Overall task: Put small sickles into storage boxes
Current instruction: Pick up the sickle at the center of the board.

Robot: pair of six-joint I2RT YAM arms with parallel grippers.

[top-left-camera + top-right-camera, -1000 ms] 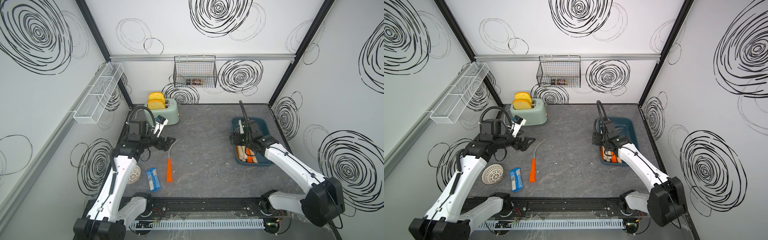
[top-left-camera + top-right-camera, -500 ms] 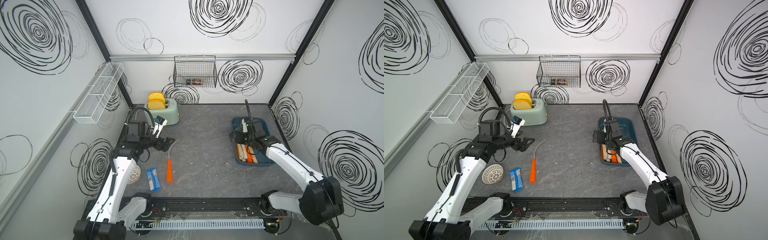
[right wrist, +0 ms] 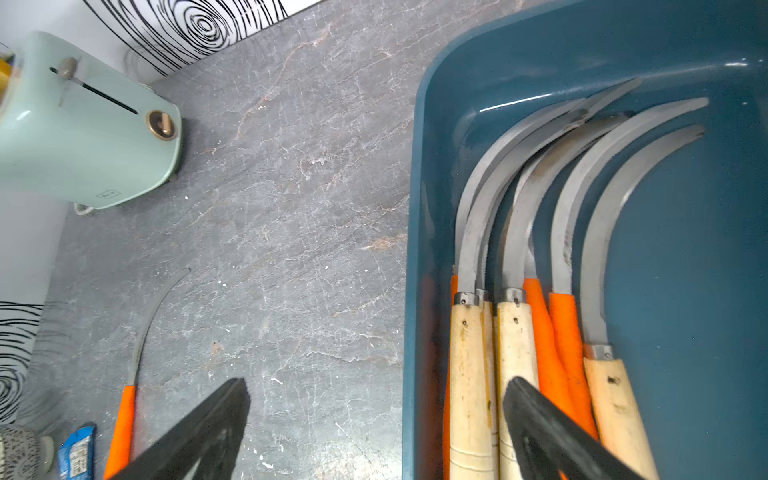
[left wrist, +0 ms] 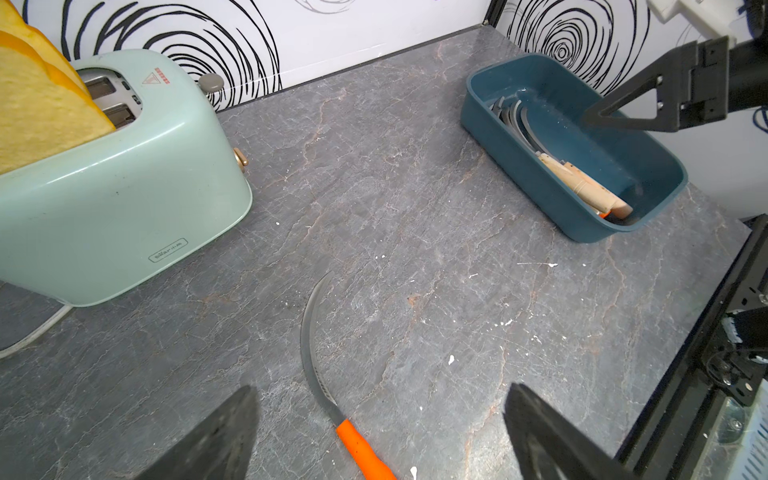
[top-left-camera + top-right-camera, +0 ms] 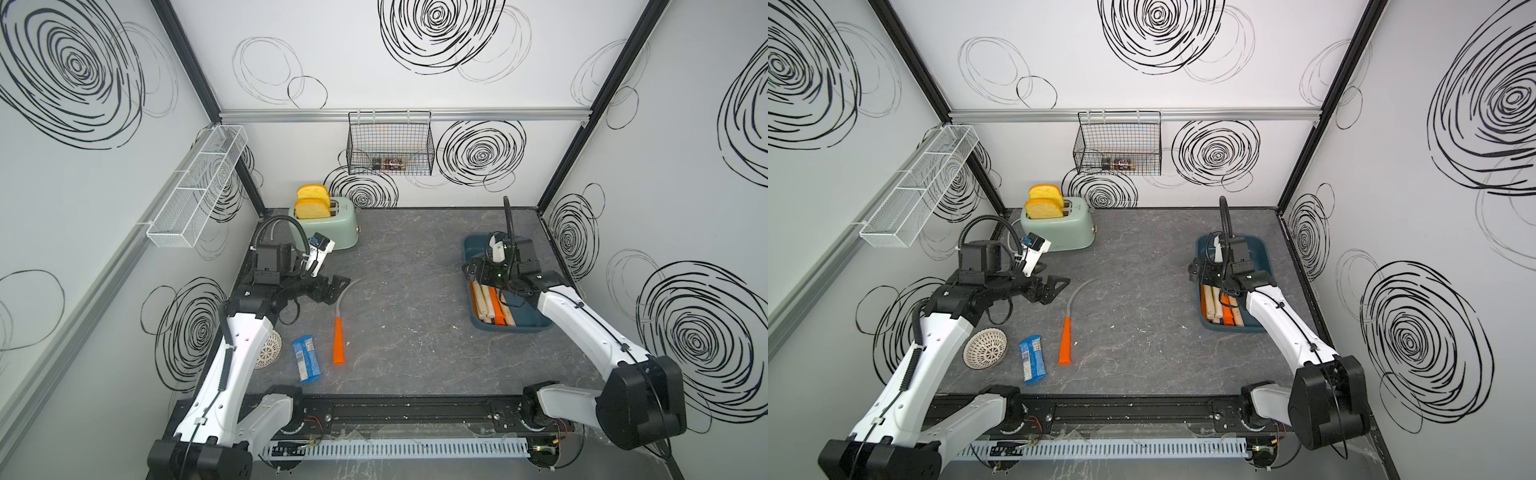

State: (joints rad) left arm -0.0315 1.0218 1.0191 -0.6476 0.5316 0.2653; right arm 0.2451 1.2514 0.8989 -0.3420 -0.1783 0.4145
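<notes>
Well apart from the teal-blue tub (image 5: pixel 519 329), the left gripper (image 4: pixel 381 387) hovers wide open near the blade of the one orange-handled sickle (image 5: pixel 338 340) outside it; next it likely must straddle the handle and close. The right gripper (image 3: pixel 378 381) hangs spread, empty, over the tub's wall and stored sickles (image 3: pixel 519 332)

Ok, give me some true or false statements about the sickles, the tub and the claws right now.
One orange-handled sickle lies on the table outside the teal tub. True.
The right claw is shut on a sickle. False: it is open and empty.
The left claw is open. True.
The sickles in the tub all have wooden handles. False: orange and wooden handles are mixed.
The toaster is empty. False: two bread slices stick up from it.
</notes>
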